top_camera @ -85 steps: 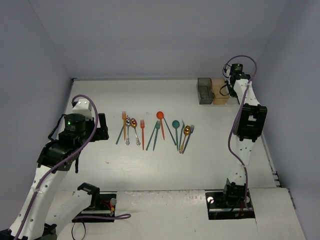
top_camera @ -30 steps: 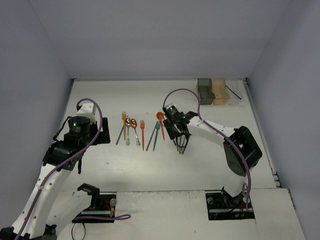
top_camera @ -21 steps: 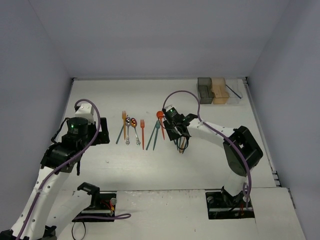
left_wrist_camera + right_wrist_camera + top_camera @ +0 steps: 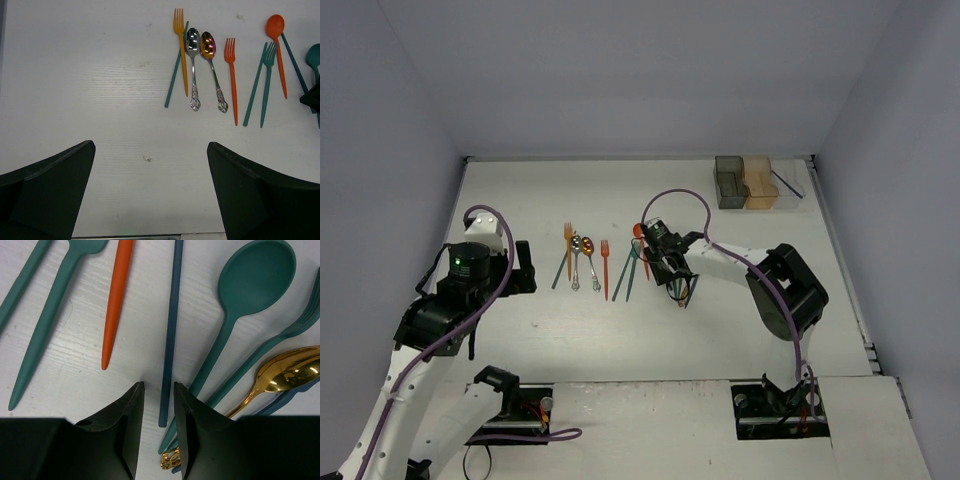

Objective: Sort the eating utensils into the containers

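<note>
The eating utensils lie in a row across the table's middle (image 4: 620, 265). My right gripper (image 4: 159, 386) is down on the table with its jaws on either side of a blue-grey chopstick's (image 4: 171, 330) near end; a thin gap shows on each side, so it is open and narrow. A teal spoon (image 4: 255, 277) and a gold spoon (image 4: 292, 367) lie just to its right, an orange handle (image 4: 116, 305) to its left. My left gripper (image 4: 150, 150) hangs wide open and empty over bare table, short of an orange fork (image 4: 181, 45) and a silver spoon (image 4: 193, 60).
The containers stand at the back right: dark grey (image 4: 730, 183), orange-tan (image 4: 760, 183) and clear (image 4: 788, 186) bins side by side. A teal fork (image 4: 267, 75) and a teal chopstick (image 4: 255, 85) lie left of the right gripper. Walls enclose the table.
The right gripper's jaws have widened around the blue-grey chopstick, and the arm has shifted slightly left. The left arm has drawn back a little; its jaws stay wide.
</note>
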Motion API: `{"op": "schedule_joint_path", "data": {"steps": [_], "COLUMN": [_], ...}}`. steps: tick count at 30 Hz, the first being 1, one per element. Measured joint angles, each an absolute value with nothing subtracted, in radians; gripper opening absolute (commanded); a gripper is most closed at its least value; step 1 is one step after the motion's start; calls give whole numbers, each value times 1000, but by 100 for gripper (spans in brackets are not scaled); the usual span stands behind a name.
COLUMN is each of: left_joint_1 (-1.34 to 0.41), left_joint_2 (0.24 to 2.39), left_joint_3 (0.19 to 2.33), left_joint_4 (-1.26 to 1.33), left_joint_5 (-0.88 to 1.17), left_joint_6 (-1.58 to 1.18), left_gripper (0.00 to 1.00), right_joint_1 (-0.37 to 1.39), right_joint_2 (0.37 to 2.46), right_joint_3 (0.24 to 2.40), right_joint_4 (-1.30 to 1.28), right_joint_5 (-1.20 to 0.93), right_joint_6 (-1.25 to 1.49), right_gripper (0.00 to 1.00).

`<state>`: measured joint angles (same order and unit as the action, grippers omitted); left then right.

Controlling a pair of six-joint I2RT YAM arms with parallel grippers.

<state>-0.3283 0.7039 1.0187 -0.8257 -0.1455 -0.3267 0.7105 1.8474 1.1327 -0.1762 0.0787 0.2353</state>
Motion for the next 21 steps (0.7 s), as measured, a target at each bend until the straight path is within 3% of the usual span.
{"op": "schedule_joint_path", "data": {"steps": [4, 13, 21], "left_joint_1": [-328, -328, -328], "left_joint_2": [704, 704, 708], "left_joint_3": [1019, 1019, 1028], "left_joint_4": [-827, -827, -830], "left_joint_5": [-146, -146, -146], "left_joint_6": [-326, -325, -318], "left_gripper": [94, 94, 94], "right_joint_1": [710, 714, 637], "right_joint_2": [1848, 1834, 1682], "right_joint_3": [1127, 1119, 1200], "right_joint_4": [-170, -162, -213], "right_joint_5": [79, 96, 125], "right_joint_6": [241, 246, 220], "right_gripper": [0, 0, 0]}}
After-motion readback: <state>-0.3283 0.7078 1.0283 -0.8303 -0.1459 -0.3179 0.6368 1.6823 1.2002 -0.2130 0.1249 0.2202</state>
